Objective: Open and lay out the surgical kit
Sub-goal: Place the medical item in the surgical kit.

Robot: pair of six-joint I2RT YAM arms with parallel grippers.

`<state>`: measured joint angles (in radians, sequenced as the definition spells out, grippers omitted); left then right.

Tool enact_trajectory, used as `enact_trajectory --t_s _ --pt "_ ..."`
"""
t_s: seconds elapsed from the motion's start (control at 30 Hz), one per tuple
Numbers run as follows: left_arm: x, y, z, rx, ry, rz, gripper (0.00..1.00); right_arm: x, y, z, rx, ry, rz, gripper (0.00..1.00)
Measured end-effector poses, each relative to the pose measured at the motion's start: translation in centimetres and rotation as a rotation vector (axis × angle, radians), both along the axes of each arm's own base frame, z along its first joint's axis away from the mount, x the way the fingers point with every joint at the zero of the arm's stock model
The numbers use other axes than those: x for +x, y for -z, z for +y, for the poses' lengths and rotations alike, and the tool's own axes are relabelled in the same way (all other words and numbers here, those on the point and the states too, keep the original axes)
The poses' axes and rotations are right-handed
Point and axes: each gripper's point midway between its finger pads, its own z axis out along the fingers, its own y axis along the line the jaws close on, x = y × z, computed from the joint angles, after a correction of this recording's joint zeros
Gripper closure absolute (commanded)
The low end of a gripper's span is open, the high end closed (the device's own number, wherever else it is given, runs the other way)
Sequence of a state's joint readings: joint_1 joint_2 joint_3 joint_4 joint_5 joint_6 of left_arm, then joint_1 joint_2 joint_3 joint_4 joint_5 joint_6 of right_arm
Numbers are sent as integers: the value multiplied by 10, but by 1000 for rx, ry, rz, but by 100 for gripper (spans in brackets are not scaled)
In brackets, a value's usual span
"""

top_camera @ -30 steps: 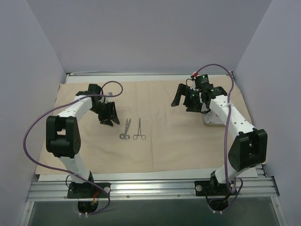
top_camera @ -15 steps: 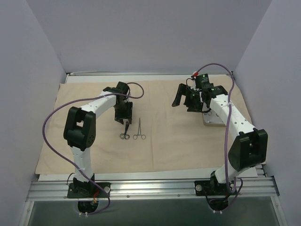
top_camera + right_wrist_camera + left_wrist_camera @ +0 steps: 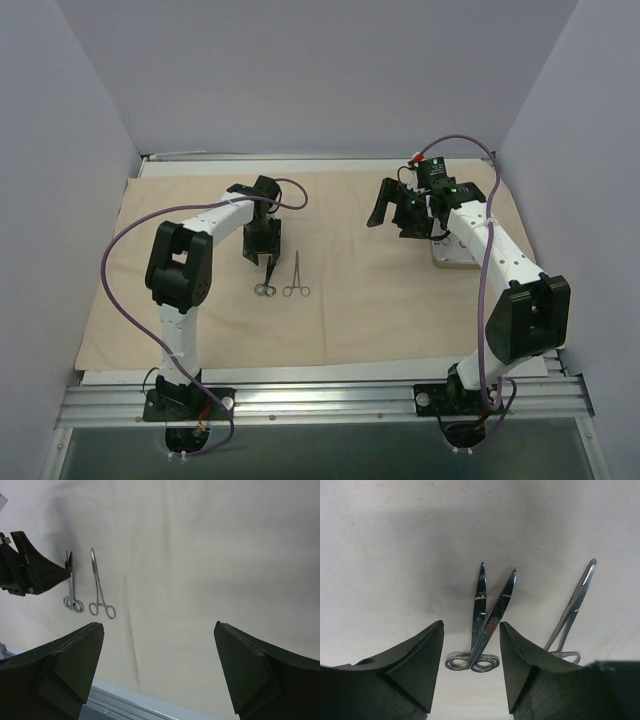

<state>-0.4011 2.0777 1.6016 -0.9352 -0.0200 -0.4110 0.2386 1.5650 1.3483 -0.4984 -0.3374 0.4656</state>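
left end effector (image 3: 471, 626) has swung over the scissors (image 3: 478, 600), half-open; right end effector (image 3: 159, 625) wide.

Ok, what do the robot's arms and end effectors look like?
The left arm and right arm have white links, black joints and a purple cable each. The left end effector and right end effector are black with wedge-shaped fingers. The right arm carries green lights.

Robot lab test cell. Bare pale walls (image 3: 300, 80) box the bench (image 3: 320, 368) on three sides. Bolted to an aluminium rail (image 3: 330, 400) along its near edge: left arm (image 3: 180, 270), right arm (image 3: 500, 260). Purple cables (image 3: 104, 272) loop free. Beige cloth (image 3: 380, 310) covers the top.
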Motion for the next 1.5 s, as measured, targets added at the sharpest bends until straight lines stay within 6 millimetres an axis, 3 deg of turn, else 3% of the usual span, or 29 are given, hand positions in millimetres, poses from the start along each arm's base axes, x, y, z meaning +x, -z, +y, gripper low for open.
enact_trajectory --t_s 0.43,0.67,1.5 --pt "4 1 -9 3 18 -2 44 -2 4 -2 -2 3 11 0" --pt "2 15 -9 25 24 26 53 -2 5 -2 0 2 13 0" --pt "3 15 -7 44 21 28 69 -4 8 -5 2 -10 20 0"
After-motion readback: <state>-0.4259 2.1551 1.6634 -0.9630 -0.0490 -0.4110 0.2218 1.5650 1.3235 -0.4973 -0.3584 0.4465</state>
